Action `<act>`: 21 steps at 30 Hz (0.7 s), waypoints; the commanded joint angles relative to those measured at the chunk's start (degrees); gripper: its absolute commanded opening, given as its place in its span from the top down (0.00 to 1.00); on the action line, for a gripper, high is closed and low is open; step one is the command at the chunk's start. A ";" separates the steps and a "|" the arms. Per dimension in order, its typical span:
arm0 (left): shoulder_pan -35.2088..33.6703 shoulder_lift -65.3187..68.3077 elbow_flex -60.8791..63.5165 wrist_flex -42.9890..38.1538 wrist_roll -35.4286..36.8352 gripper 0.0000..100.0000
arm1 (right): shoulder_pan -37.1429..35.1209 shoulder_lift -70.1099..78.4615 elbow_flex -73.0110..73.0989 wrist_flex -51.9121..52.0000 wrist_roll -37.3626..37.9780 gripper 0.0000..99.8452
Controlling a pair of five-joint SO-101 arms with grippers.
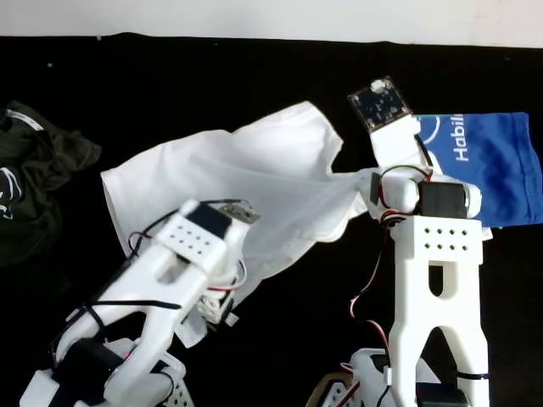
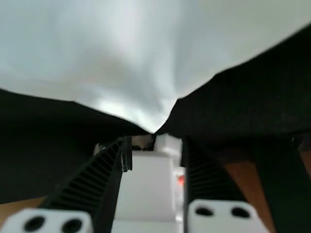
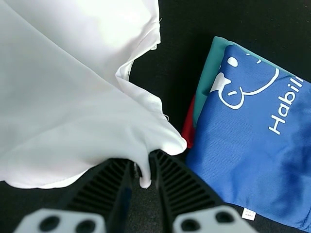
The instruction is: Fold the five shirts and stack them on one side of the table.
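Left gripper (image 2: 155,135) is open and right gripper (image 3: 143,167) clamps the white fabric shirt (image 1: 254,170). I should tension it evenly, clear of the folded blue shirt (image 1: 488,170).

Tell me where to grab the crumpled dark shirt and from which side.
Pinch a raised fold on the dark shirt at its edge nearest the white shirt, coming down from above on that side. It lies bunched in a heap, so no hem lies flat; the ridges there likely offer a bite.
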 commanded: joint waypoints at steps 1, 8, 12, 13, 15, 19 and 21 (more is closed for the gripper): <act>1.10 -1.80 4.35 -6.42 3.08 0.76 | -0.57 -1.45 -0.57 -0.92 0.70 0.99; 0.48 -1.80 12.26 -15.65 0.00 0.76 | -0.84 -1.80 -0.57 -0.84 0.70 0.99; -1.10 -1.71 15.52 -20.04 -2.29 0.76 | -0.84 -1.80 -0.57 -0.75 0.70 0.99; -1.89 -1.71 16.04 -21.01 -2.55 0.76 | -0.84 -1.80 -0.57 -0.66 0.70 0.99; -4.00 -1.71 15.87 -21.89 -2.90 0.76 | -0.84 -1.80 -0.57 -0.48 0.62 0.99; -6.73 -1.80 15.16 -21.98 -6.68 0.80 | -0.84 -1.80 -0.57 -0.48 0.62 0.99; -6.73 -1.80 15.34 -21.98 -8.00 0.85 | -0.84 -1.80 -0.57 -0.48 0.62 0.99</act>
